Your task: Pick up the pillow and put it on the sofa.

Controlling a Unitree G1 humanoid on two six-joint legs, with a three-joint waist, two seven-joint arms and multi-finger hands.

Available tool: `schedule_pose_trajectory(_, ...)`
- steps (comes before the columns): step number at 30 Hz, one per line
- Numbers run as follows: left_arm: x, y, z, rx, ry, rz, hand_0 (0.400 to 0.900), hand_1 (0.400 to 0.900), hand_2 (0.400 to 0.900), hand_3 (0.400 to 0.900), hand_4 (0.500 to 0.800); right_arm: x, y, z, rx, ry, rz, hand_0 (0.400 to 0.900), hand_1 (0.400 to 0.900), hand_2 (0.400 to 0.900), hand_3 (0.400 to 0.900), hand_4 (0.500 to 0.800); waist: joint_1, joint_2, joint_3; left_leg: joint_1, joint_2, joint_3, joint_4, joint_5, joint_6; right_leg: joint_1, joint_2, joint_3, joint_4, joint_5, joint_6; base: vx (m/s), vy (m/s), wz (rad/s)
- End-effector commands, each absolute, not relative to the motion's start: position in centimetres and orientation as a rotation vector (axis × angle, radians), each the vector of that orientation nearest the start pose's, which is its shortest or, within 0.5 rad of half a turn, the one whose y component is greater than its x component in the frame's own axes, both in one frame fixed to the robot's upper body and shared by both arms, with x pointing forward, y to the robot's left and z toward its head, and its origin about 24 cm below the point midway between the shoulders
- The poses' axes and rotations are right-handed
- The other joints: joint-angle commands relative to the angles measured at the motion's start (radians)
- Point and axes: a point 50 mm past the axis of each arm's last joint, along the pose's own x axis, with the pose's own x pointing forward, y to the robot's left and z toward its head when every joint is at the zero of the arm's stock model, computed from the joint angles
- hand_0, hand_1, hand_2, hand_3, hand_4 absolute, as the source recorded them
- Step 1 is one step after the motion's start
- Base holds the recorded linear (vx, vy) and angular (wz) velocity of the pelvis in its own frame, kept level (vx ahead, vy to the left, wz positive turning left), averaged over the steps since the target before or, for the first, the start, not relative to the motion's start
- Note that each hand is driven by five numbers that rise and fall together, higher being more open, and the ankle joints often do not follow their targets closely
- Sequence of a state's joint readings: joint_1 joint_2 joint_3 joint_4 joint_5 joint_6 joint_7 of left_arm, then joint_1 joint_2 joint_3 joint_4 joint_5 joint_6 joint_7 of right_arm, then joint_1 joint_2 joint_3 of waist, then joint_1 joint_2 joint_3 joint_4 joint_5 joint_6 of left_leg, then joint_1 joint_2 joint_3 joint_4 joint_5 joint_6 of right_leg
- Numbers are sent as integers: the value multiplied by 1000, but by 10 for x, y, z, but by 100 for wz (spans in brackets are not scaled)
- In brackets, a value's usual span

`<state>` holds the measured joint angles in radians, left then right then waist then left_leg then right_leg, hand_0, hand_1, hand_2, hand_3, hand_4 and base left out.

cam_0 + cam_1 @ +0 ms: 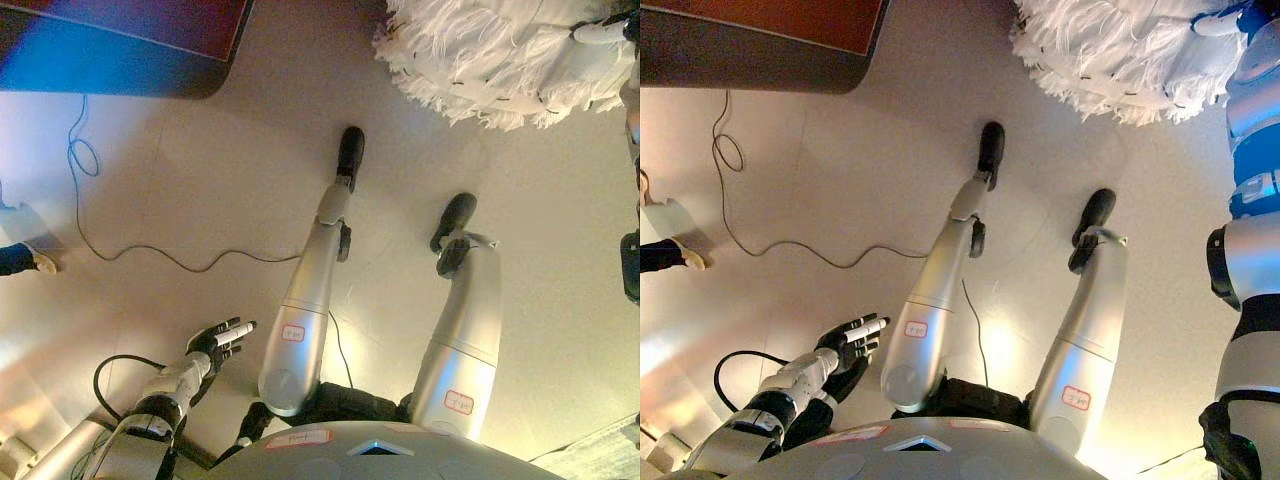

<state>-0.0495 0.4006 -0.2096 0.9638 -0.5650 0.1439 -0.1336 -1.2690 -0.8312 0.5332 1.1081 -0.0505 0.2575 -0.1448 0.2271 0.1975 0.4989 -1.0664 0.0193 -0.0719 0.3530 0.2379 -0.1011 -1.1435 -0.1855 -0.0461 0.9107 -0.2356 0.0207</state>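
The pillow is a white, shaggy, feathery cushion at the top right of both eye views. My right hand sits at its upper right edge, partly sunk into the fluff, and my right arm runs up the right side of the right eye view. My left hand hangs low at the lower left above the floor, open with straight fingers and holding nothing. A dark red-brown piece of furniture with a dark rim fills the top left corner; I cannot tell whether it is the sofa.
A thin cable snakes over the pale floor from the top left toward the middle. At the left edge there is a small white and dark blue object.
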Motion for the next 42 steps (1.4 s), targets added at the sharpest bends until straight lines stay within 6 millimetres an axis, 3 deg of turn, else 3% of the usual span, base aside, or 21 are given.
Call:
schedule_pose_trajectory(1, 92, 273, -142, -124, 1184, 207, 900, 900, 900, 900, 800, 359, -351, 328, -1043, -67, -695, 400, 400, 400, 400, 500, -19, 148, 21, 22, 8, 8, 44, -75, 42, 44, 31, 9, -54, 0, -9, 51, 4, 8)
schedule_pose_trajectory(5, 93, 273, -141, -132, 1171, 199, 900, 900, 900, 900, 800, 359, -347, 332, -1055, -96, -669, 400, 400, 400, 400, 500, -9, 148, 21, 55, 20, 6, 4, -42, 45, 80, 45, -21, -120, 49, -19, -81, 29, -15)
schedule_pose_trajectory(6, 89, 274, -142, -130, 1180, 198, 900, 900, 900, 900, 800, 360, -348, 328, -1062, -91, -649, 400, 400, 400, 400, 500, -20, 138, 21, 96, 9, 8, 10, -80, 40, 122, 36, -16, -119, 11, -13, -31, 8, -10)
schedule_pose_trajectory(7, 92, 275, -140, -134, 1165, 198, 900, 900, 900, 900, 800, 360, -345, 332, -1069, -105, -637, 400, 400, 400, 400, 500, -11, 140, 21, 94, 20, 6, -11, -45, 43, 123, 46, -33, -152, 54, -19, -26, -4, -8)
schedule_pose_trajectory(9, 90, 276, -140, -125, 1171, 193, 900, 900, 900, 900, 800, 360, -345, 327, -1086, -96, -609, 400, 400, 400, 400, 500, -21, 127, 21, 147, 9, 8, -12, -82, 38, 177, 39, -31, -163, 21, -12, -20, -22, -4)
schedule_pose_trajectory(10, 96, 278, -138, -121, 1156, 194, 900, 900, 900, 900, 800, 360, -344, 329, -1093, -108, -589, 400, 400, 400, 400, 500, -15, 122, 21, 169, 18, 11, -39, -51, 42, 207, 43, -58, -218, 69, -15, -25, -49, 3)
schedule_pose_trajectory(13, 101, 280, -136, -107, 1152, 185, 900, 900, 900, 900, 800, 360, -341, 330, -1102, -114, -543, 400, 400, 400, 400, 500, -22, 99, 21, 247, 17, 18, -69, -59, 41, 292, 37, -80, -278, 87, -6, -44, -46, 0)
schedule_pose_trajectory(24, 119, 296, -128, -10, 1188, 211, 900, 900, 900, 900, 800, 365, -328, 308, -1148, -30, -277, 400, 400, 400, 400, 500, -59, -28, 18, 566, 6, 32, -155, -102, 46, 647, 4, -141, -472, 150, 16, 45, -58, 6)
schedule_pose_trajectory(28, 116, 309, -124, 37, 1237, 218, 900, 900, 900, 900, 800, 365, -321, 291, -1177, 18, -147, 400, 400, 400, 400, 500, -65, -82, -32, 652, 16, 35, -188, -116, 48, 748, -3, -155, -540, 171, 29, 139, -77, 10)
schedule_pose_trajectory(37, 80, 318, -132, 91, 1389, 260, 900, 900, 900, 900, 800, 354, -289, 273, -1144, 30, 236, 400, 400, 400, 400, 500, -96, -181, -195, 894, 43, 42, -359, -121, 30, 1031, 17, -165, -797, 240, 62, 219, -23, 4)
schedule_pose_trajectory(41, 48, 323, -135, 106, 1470, 275, 900, 900, 900, 900, 800, 346, -276, 280, -1100, -19, 350, 400, 400, 400, 400, 500, -99, -214, -273, 967, 49, 45, -417, -117, 28, 1101, 29, -163, -869, 268, 72, 211, 12, 1)
schedule_pose_trajectory(42, 30, 321, -139, 117, 1493, 267, 900, 900, 900, 900, 800, 343, -276, 283, -1065, -39, 360, 400, 400, 400, 400, 500, -95, -224, -298, 982, 47, 42, -427, -120, 29, 1120, 32, -163, -888, 276, 75, 148, -6, 10)
